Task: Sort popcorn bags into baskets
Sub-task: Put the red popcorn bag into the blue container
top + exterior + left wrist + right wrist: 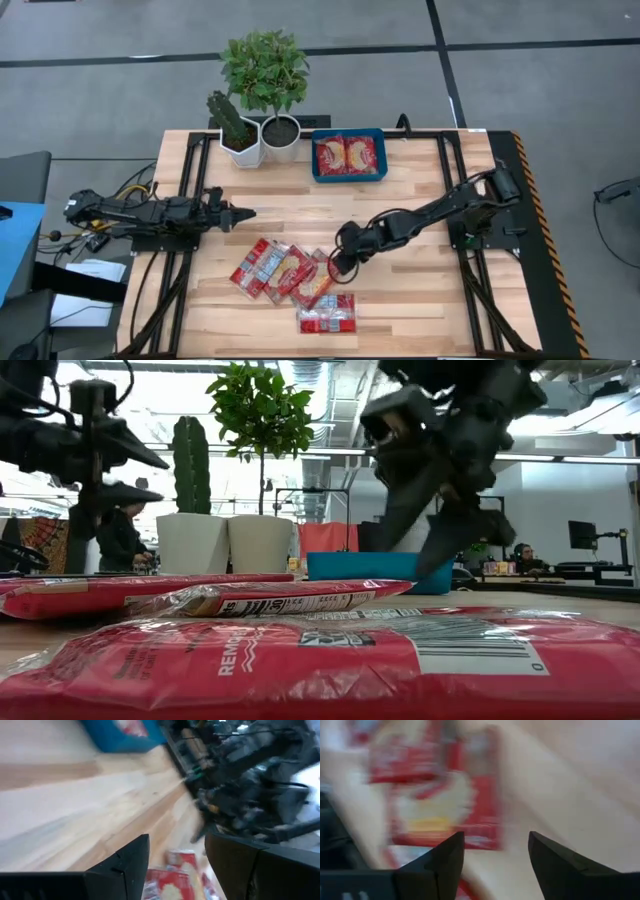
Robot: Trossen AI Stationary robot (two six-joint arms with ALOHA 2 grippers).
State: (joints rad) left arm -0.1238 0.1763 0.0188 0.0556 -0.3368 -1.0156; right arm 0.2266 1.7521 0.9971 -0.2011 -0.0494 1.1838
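The small flat red popcorn bags (292,275) with pale yellow printed centres are lying in a loose overlapping cluster on the front middle of the pale wooden-plank table (420,300), most of them slanting diagonally, with one more bag (327,318) lying crosswise at the front of the pile. Two further bags are already resting side by side in the shallow rectangular blue plastic tray (349,177), which is sitting at the table's back edge, just beside two white plant pots (262,140).

The right arm's tool (340,264) is hanging over the right edge of the cluster, so the nearest bag is lying just below and slightly to its left. In the right wrist view that bag (440,795) is showing ahead and mostly to the left of the gap between the dark fingers (445,857), which are standing well apart with nothing between them. The bag's long axis seems to be running roughly along the fingers' reach, so its narrow width is probably what they would be closing across.

The left arm's tool (240,213) is waiting farther off, over bare table to the cluster's left and behind it, its fingers parted and empty. The right arm is clearly the nearer.
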